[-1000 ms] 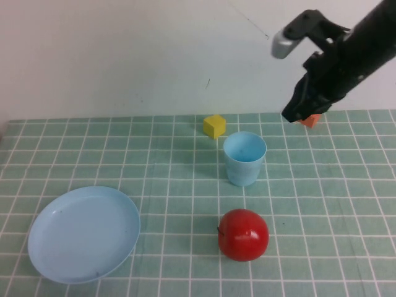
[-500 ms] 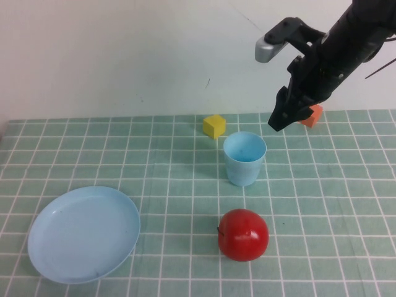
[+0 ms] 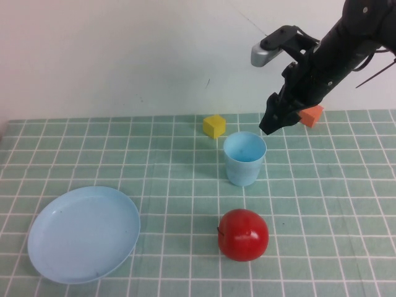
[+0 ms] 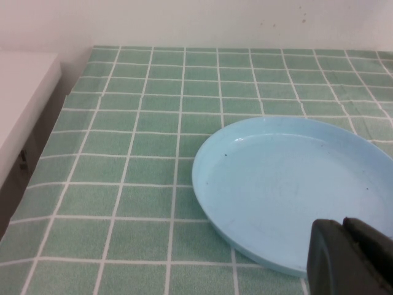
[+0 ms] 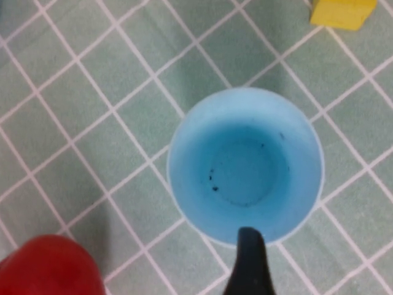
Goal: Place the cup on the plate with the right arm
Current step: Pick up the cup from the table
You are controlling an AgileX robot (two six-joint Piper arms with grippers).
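Cup: upright, empty, mid-table, between the yellow block behind and the red apple in front.
Plate: near left, well apart from the cup.
Right gripper: above the cup's far-right rim, holding nothing; its spread can't be told.
Left gripper: beside the plate's rim, spread unclear.
Handling: likely light, stiff, smooth plastic, tips easily; pinch one wall at the rim.

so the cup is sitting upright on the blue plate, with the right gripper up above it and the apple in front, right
Not quite: the cup stands upright on the tablecloth, well apart from the plate, as the high view shows. The rest holds: the right gripper is above it and the apple sits in front. The left gripper is by the plate.
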